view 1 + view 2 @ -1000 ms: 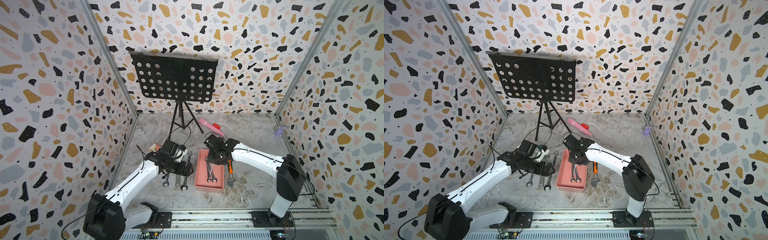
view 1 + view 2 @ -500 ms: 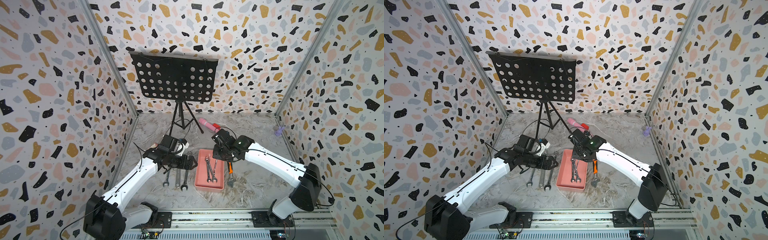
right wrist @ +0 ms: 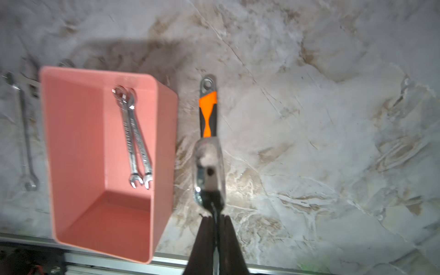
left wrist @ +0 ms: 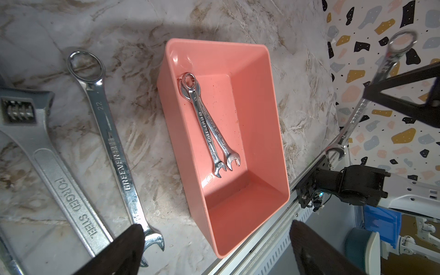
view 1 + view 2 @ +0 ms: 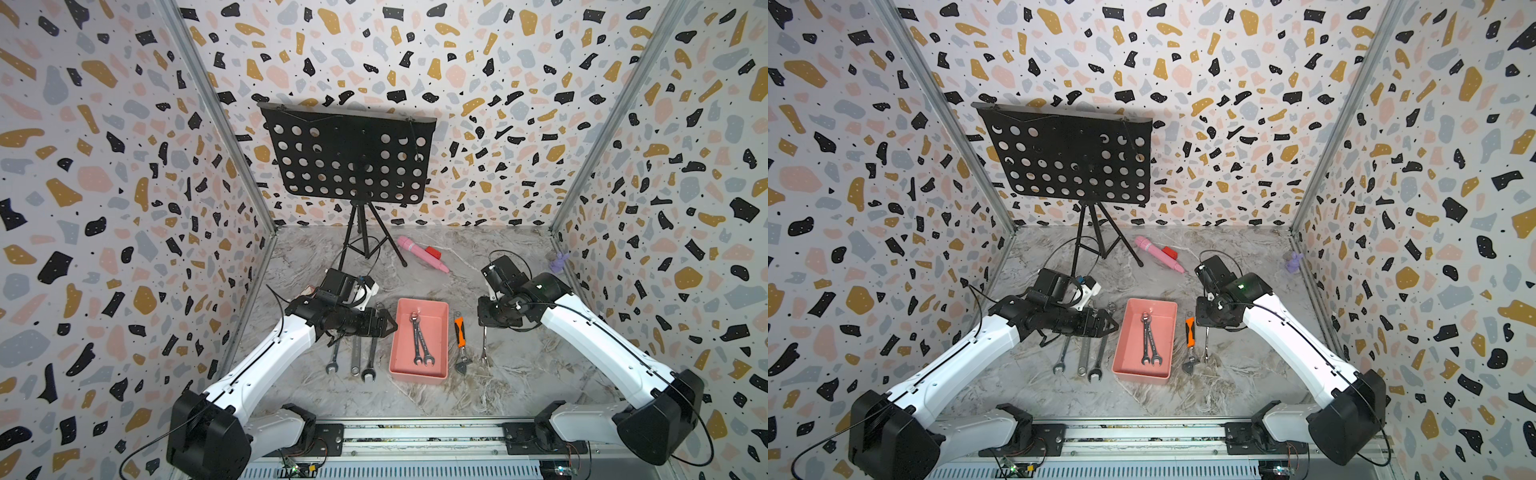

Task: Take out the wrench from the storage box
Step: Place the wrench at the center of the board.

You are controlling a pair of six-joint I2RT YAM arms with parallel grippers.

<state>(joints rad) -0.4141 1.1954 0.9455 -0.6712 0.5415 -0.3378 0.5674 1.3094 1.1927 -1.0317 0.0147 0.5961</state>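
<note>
The salmon-pink storage box (image 5: pixel 417 376) (image 5: pixel 1139 376) sits mid-table with two small steel wrenches (image 5: pixel 420 340) (image 4: pixel 209 123) crossed inside. My right gripper (image 5: pixel 494 322) (image 3: pixel 215 214) is to the right of the box, shut on a third wrench (image 5: pixel 484 347) (image 5: pixel 1206 345). That wrench hangs down from the fingers and looks blurred and end-on in the right wrist view (image 3: pixel 208 166). My left gripper (image 5: pixel 388 326) (image 4: pixel 215 238) hovers at the box's left side, open and holding nothing.
Three long wrenches (image 5: pixel 353 353) lie left of the box. An orange-handled adjustable wrench (image 5: pixel 459 340) lies between the box and the held wrench. A black music stand (image 5: pixel 349 158), a pink object (image 5: pixel 422 253) and a purple figure (image 5: pixel 559 262) stand further back.
My right gripper has lifted a wrench out of the box and carried it right, past the orange-handled wrench. My left gripper has moved right toward the box's side, still open.
</note>
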